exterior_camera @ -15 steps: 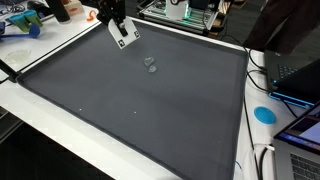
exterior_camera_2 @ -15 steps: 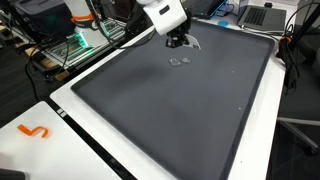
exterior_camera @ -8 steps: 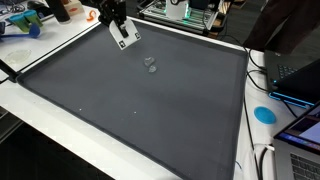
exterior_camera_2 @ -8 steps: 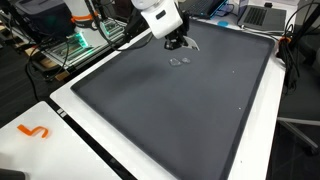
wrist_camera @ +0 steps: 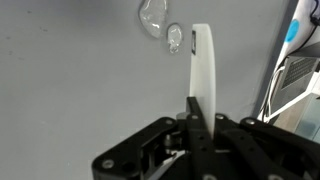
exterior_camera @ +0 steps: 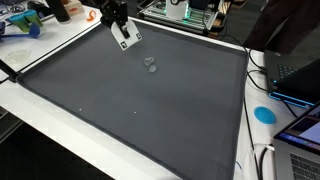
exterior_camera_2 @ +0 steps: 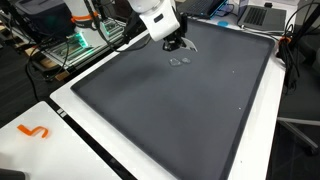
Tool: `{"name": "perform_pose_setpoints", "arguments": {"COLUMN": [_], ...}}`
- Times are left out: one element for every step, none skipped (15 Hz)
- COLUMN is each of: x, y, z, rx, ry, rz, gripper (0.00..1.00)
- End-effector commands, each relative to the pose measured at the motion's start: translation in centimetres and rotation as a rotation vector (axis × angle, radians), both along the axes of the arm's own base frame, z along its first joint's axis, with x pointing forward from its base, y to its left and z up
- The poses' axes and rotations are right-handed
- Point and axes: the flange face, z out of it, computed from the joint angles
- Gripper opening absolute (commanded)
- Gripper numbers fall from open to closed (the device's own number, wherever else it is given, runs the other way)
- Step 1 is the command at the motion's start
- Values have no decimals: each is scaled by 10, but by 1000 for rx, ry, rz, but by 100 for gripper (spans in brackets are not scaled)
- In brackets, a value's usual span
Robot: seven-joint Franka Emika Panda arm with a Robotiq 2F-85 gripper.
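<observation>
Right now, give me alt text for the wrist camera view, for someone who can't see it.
The gripper, entering from the bottom, is shut on a flat white strip pointing up over a grey mat. Two small clear pieces lie on the mat beside the strip's tip, near the top edge.
</observation>
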Motion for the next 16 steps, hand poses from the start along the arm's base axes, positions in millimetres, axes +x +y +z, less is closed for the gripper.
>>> {"name": "perform_pose_setpoints", "arguments": {"x": [-6, -6, -5, -4, -3, -1, 1, 3, 6, 8, 10, 11, 13, 14, 16, 18], "y": [2, 4, 6, 8, 11, 15, 18, 22, 26, 32, 36, 40, 45, 50, 55, 61], "z": [1, 3, 4, 6, 8, 11, 13, 15, 17, 19, 22, 24, 27, 30, 32, 34], "rx": [5, 1, -3, -14, -21, -36, -48, -63, -81, -98, -117, -139, -160, -182, -206, -231], "ry": [-12, -12, -10, -9, -10, -10, -11, -9, -9, -2, 2, 5, 9, 13, 17, 19], "rz": [-10, -10, -8, -10, -10, -13, -15, -17, -24, -30, -35, -46, -48, -59, -62, -70], "gripper": [1, 1, 1, 1, 1, 1, 1, 1, 1, 1, 1, 1, 1, 1, 1, 1]}}
